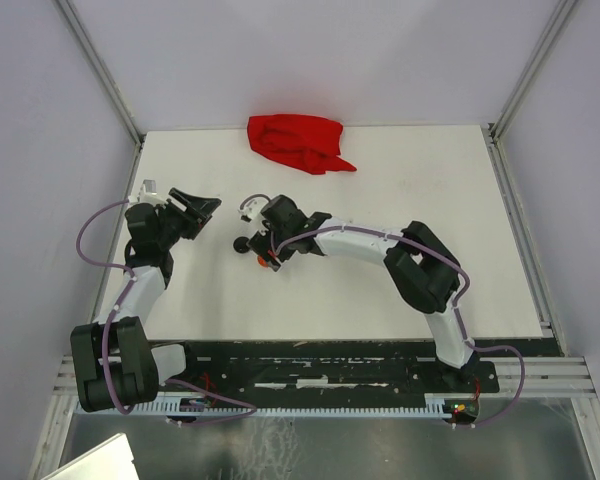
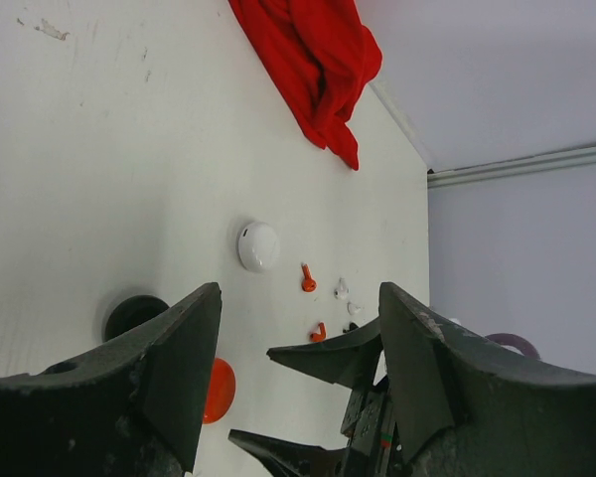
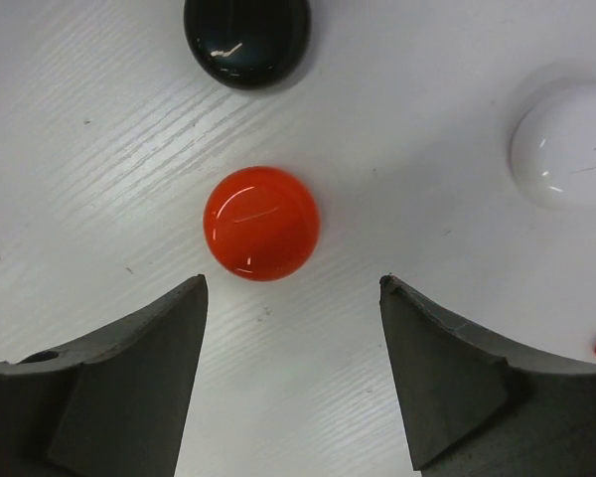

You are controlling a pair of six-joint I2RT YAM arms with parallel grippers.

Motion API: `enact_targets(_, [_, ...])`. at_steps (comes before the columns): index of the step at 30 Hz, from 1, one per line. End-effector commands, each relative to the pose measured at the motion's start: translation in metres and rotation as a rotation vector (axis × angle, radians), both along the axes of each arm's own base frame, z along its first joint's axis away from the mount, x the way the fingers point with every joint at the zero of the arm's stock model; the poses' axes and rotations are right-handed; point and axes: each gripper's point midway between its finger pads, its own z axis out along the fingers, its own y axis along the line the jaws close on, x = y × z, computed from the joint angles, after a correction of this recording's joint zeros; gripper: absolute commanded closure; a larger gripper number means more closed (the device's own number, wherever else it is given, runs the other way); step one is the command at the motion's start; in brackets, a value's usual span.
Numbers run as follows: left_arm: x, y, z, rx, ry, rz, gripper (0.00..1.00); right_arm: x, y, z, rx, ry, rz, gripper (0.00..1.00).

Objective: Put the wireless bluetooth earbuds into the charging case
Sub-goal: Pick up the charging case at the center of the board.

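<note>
None of the wireless bluetooth earbuds (image 2: 319,333) sits in a charging case, so by my reading the whole task lies ahead.

Nearest the arm bases, the right claw (image 3: 290,298) hangs over the counter (image 1: 430,220), spread and pinching nothing. The orange-red case (image 3: 261,223) lies just ahead of the gap between its fingers, untouched. That case looks shut, a smooth closed dome.

Off to the left, the left claw (image 2: 298,298) is also spread wide and empty. It points toward the group from some way apart.

Just beyond the orange-red case lies the black case (image 3: 246,35), and farther again the white case (image 3: 566,144). Both appear shut.

Near the white case but apart from it, the loose pieces are scattered on the bare counter. Two are red earbuds (image 2: 307,278) and at least two are white earbuds (image 2: 342,289), the white ones lying close together. I cannot make out a black one with any certainty.

Farthest back, a crumpled red cloth (image 1: 298,143) lies at the far edge.

What remains, as I judge it, is everything: a case must be opened, each tiny piece picked up, and each seated in its case.
</note>
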Motion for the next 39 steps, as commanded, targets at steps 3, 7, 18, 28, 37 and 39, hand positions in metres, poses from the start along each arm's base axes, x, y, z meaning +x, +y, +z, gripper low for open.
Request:
enact_targets(3, [0.009, -0.001, 0.027, 0.038, -0.101, -0.026, 0.29, 0.013, 0.019, 0.020, 0.065, -0.039, 0.087, 0.22])
enact_targets(7, [0.010, -0.001, 0.027, 0.038, -0.099, -0.027, 0.29, 0.010, 0.024, 0.013, 0.069, -0.017, 0.111, 0.22])
enact_targets(18, [0.010, -0.001, 0.026, 0.036, -0.097, -0.028, 0.29, 0.007, 0.028, -0.004, 0.065, 0.019, 0.120, 0.23])
enact_targets(28, [0.010, -0.002, 0.026, 0.034, -0.097, -0.031, 0.29, 0.008, 0.032, -0.019, 0.057, 0.037, 0.126, 0.28])
enact_targets(37, [0.010, -0.002, 0.026, 0.033, -0.097, -0.033, 0.29, 0.009, 0.025, -0.025, 0.042, 0.021, 0.100, 0.75])
enact_targets(39, [0.009, -0.003, 0.026, 0.030, -0.098, -0.037, 0.29, 0.009, 0.021, -0.019, 0.061, -0.002, 0.096, 0.83])
